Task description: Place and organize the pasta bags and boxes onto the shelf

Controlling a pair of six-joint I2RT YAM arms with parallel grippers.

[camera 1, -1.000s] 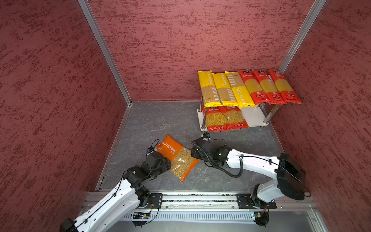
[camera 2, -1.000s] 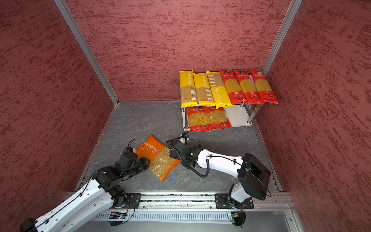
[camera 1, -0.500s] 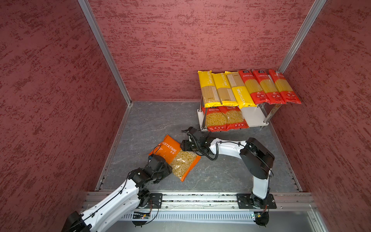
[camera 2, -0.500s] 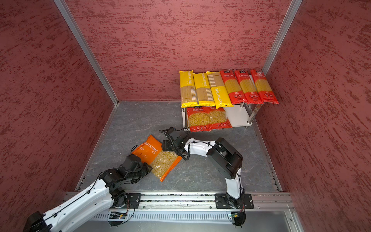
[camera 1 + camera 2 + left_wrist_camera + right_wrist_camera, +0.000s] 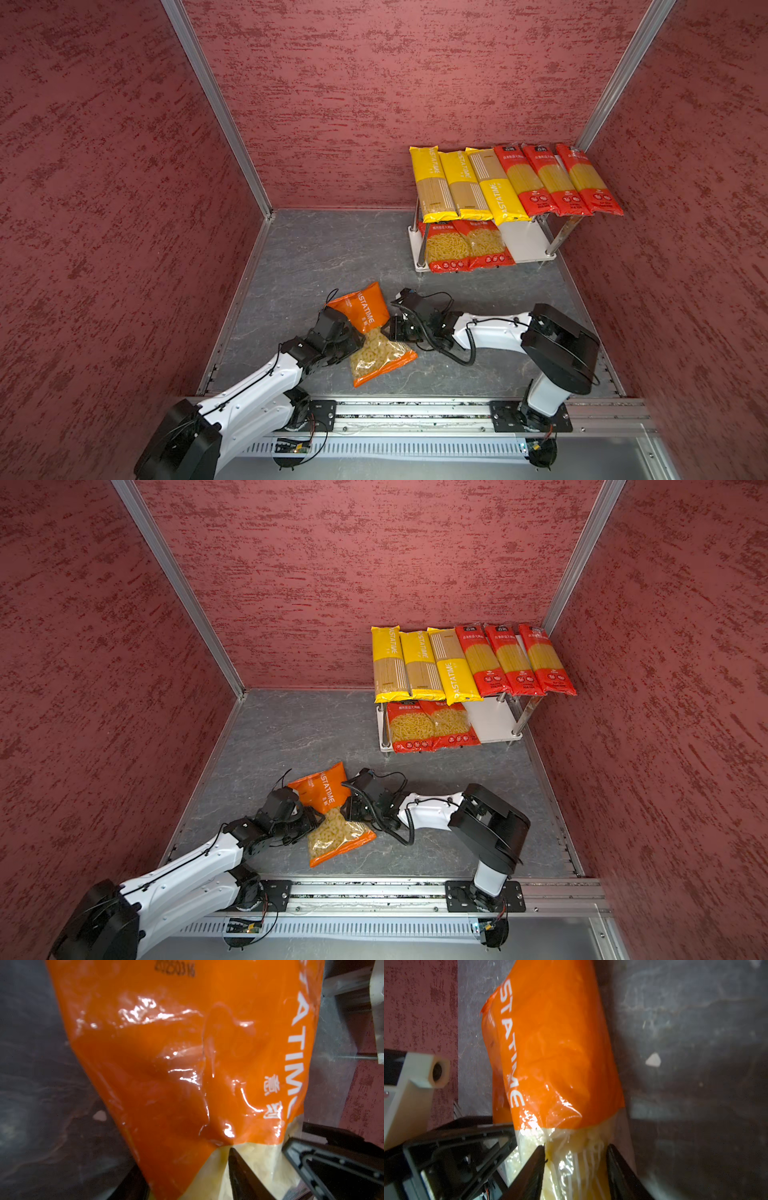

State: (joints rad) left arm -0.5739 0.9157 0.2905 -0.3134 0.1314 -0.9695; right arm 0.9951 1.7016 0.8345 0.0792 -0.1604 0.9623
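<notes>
Lying on the grey tabletop (image 5: 316,257) at about 7 o'clock from the shelf (image 5: 523,243), the orange pack (image 5: 376,351) is cinched at its waist into an hourglass, where half a second ago its sides ran straight. The left gripper (image 5: 359,334) has moved down and now clamps the waist from 9 o'clock. The right gripper (image 5: 392,328) clamps it from 3 o'clock, and in the right wrist view the clear film pleats between its fingers (image 5: 533,1167). On the shelf nothing has shifted: yellow spaghetti packs (image 5: 461,185) and red spaghetti packs (image 5: 552,180) cover the top tier, and two wide red packs (image 5: 465,245) lie on the lower board's 9 o'clock half.
</notes>
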